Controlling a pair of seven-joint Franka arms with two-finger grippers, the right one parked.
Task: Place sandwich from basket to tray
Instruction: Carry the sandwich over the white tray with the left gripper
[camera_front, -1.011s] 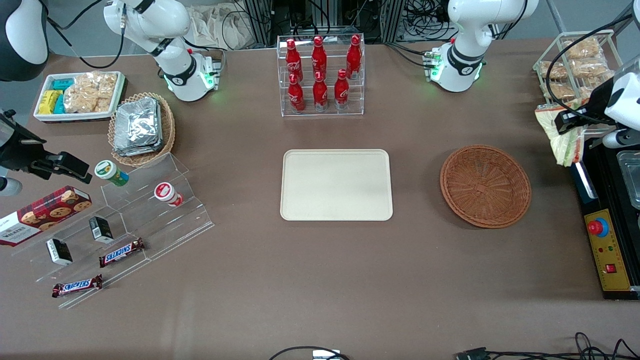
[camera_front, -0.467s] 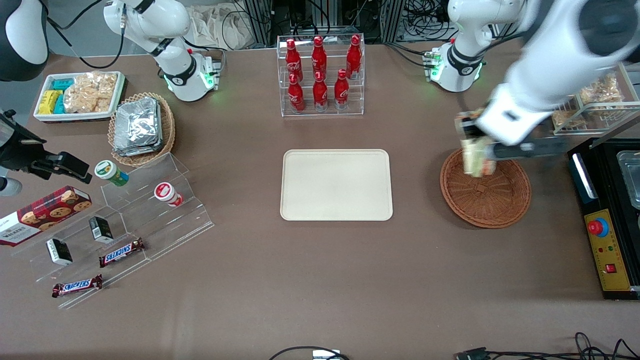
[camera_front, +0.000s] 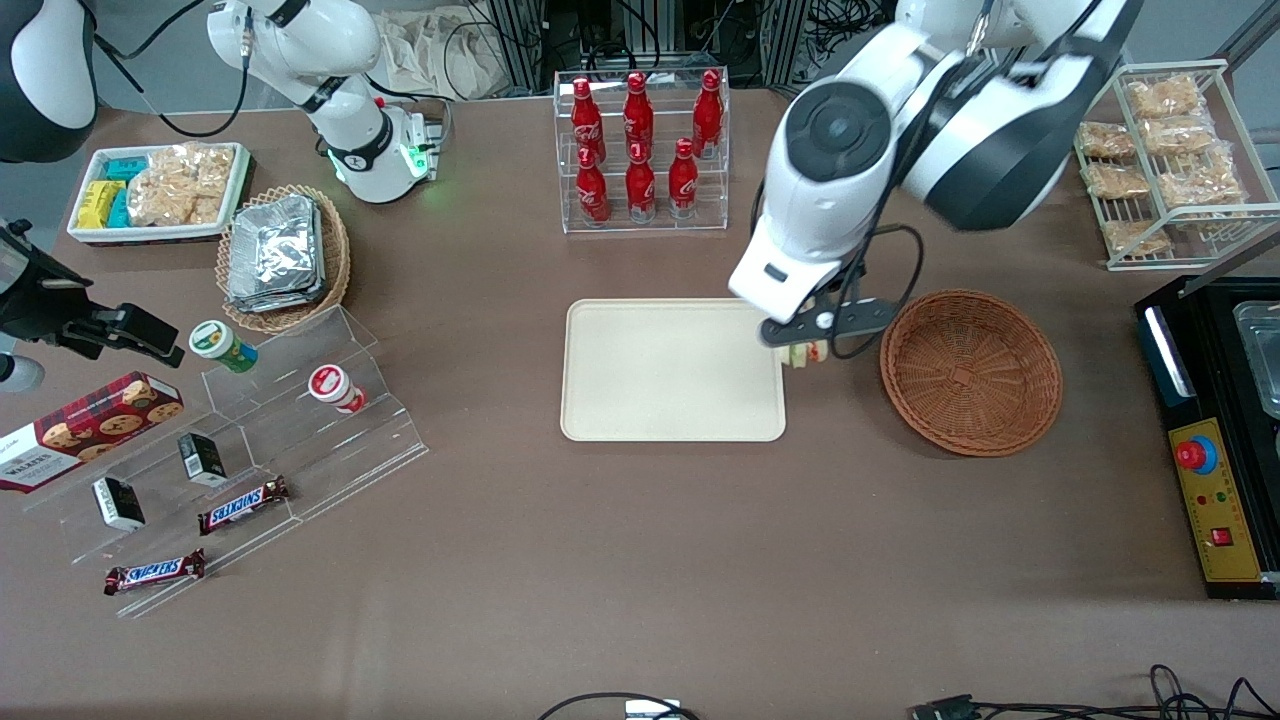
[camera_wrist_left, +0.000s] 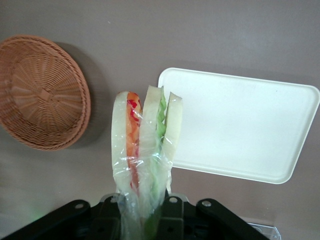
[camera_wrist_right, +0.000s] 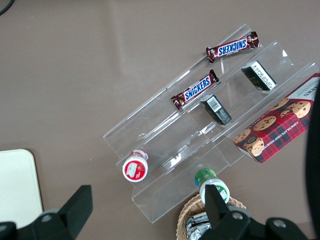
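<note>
My left gripper (camera_front: 806, 352) hangs in the air over the strip of table between the tray (camera_front: 660, 400) and the basket (camera_front: 970, 372), by the tray's edge. It is shut on the sandwich (camera_wrist_left: 145, 145), a plastic-wrapped wedge of pale bread with red-orange and green filling; in the front view only a small bit of the sandwich (camera_front: 808, 354) shows under the hand. The cream tray (camera_wrist_left: 240, 125) lies bare. The reddish-brown wicker basket (camera_wrist_left: 42, 92) holds nothing.
An acrylic rack of red bottles (camera_front: 640, 150) stands farther from the front camera than the tray. A wire rack of snack packs (camera_front: 1165, 150) and a black machine (camera_front: 1220, 420) sit at the working arm's end. Toward the parked arm's end are an acrylic step stand (camera_front: 250, 440) and a foil-packet basket (camera_front: 282, 255).
The arm has carried the sandwich from the table's working-arm end, over the basket half a second ago, to the tray's near edge now. Basket and tray have not moved.
</note>
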